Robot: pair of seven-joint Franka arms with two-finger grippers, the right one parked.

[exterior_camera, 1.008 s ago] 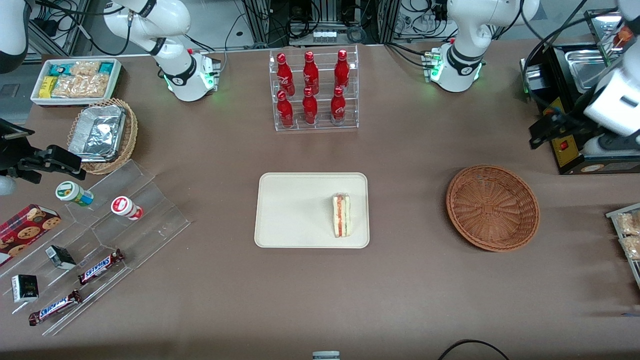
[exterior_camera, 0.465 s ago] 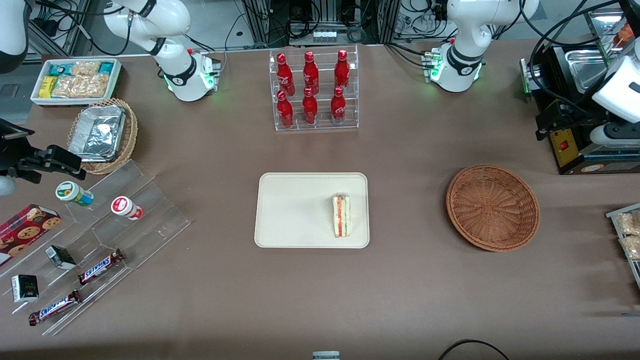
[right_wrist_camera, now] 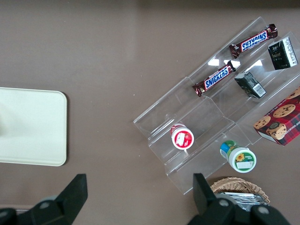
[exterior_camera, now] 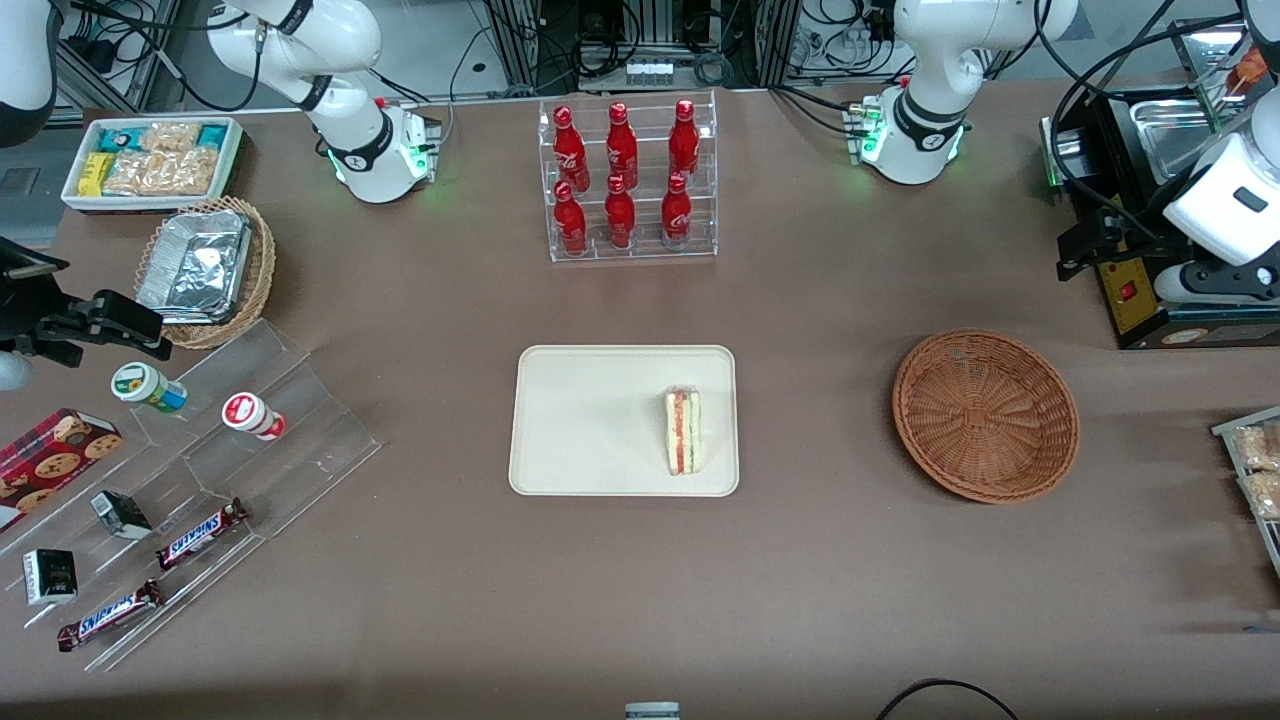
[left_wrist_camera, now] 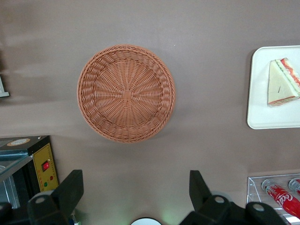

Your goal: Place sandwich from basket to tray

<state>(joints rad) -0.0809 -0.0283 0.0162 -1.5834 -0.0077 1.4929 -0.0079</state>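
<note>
The sandwich [exterior_camera: 685,432] stands upright on the tray [exterior_camera: 590,420] at mid-desk, at the tray's end nearer the basket [exterior_camera: 985,415], which holds nothing. Farther off, the hand [left_wrist_camera: 136,199] hangs spread above the desk, gripping nothing. Placement appears complete; only parking seems left.

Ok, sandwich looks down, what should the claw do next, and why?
Probably nothing more than park where it is. The sandwich already stands on the tray, the basket is empty, and the claw is open and holds nothing, high above the table toward the working arm's end.
</note>
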